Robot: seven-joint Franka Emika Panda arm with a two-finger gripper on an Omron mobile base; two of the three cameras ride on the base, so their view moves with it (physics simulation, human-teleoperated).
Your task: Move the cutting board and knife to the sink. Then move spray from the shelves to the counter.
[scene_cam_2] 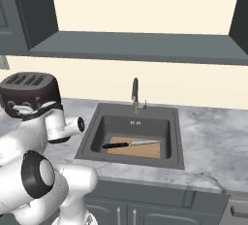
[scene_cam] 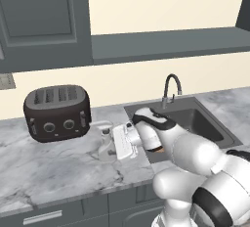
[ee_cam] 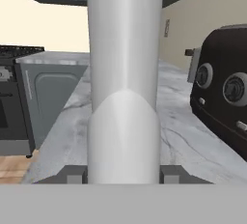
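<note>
spray (scene_cam: 104, 143): we've got it standing on the surface (scene_cam: 53, 167), right by the toaster (scene_cam: 57, 112)
jaws: gripper (scene_cam: 108, 144) clamped on the spray
sink (scene_cam_2: 133, 136): cutting board (scene_cam_2: 138, 148) inside, knife (scene_cam_2: 131, 144) lying on top

light: bright, even | shadows: faint, soft | glare: none | focus: sharp, rendered

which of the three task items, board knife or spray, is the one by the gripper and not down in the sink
The spray: it stands on the counter beside the toaster, between the gripper fingers. The cutting board and knife lie in the sink.
</note>
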